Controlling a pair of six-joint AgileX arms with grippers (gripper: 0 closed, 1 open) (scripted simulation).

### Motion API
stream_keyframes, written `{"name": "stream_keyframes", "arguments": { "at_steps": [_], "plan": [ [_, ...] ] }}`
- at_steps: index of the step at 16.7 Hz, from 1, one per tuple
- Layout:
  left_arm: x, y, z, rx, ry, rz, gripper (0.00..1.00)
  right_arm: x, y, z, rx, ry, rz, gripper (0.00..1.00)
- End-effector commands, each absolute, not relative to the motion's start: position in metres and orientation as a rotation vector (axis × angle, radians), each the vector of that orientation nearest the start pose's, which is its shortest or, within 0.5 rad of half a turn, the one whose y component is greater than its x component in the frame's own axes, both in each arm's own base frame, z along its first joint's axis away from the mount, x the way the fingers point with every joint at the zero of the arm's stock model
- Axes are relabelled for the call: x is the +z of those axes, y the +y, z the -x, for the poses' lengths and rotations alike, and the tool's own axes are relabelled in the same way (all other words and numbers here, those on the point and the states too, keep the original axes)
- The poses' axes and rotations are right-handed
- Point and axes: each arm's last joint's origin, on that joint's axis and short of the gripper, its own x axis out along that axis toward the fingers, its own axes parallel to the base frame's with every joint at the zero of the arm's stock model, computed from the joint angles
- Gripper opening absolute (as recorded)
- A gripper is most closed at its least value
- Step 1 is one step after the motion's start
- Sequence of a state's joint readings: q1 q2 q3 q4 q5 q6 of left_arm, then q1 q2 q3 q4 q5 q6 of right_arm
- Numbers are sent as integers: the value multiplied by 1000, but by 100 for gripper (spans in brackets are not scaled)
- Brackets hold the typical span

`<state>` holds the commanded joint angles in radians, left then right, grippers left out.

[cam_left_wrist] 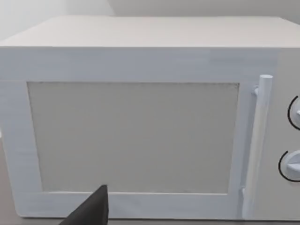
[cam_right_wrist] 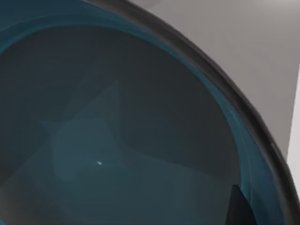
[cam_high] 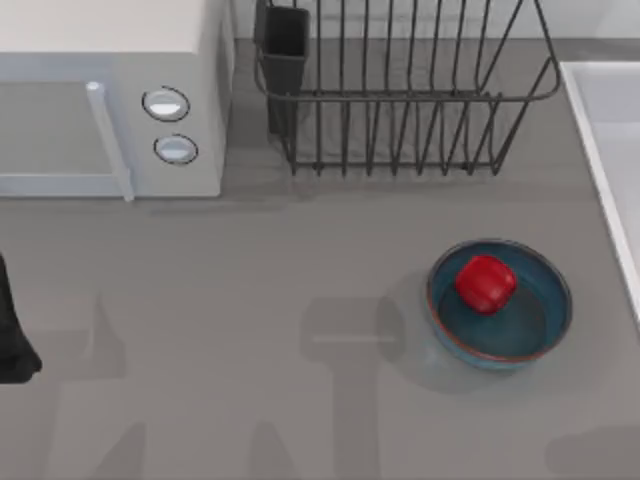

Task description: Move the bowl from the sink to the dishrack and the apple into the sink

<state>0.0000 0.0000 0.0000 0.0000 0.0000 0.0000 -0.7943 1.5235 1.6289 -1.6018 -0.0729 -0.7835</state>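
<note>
The round teal-blue glazed bowl sits upright, mouth up, on the grey desk, near the pale sink. The small red apple rests inside it. The black wire dishrack stands behind, beside the white microwave. I cannot tell how either arm's jaws stand.

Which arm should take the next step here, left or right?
Right, probably. Its wrist view sits close over the inside of a teal bowl, with a fingertip by the rim. The left arm is at the table's left edge, facing the microwave, far from the apple and sink.
</note>
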Motion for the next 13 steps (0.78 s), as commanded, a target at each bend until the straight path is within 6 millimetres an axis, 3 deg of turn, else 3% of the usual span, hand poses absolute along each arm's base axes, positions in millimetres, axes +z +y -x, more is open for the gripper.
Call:
{"name": "stream_keyframes", "arguments": {
  "at_steps": [5, 7, 10, 13],
  "plan": [
    [160, -1, -106, 0, 0, 0, 100, 351, -179, -189, -14, 1461, 7, 0],
    [160, -1, -106, 0, 0, 0, 100, 352, -175, -200, -48, 1439, 56, 0],
    [160, -1, -106, 0, 0, 0, 100, 354, -158, -235, -117, 1359, 189, 0],
    [160, -1, -106, 0, 0, 0, 100, 357, -119, -283, -179, 1200, 342, 0]
  ]
}}
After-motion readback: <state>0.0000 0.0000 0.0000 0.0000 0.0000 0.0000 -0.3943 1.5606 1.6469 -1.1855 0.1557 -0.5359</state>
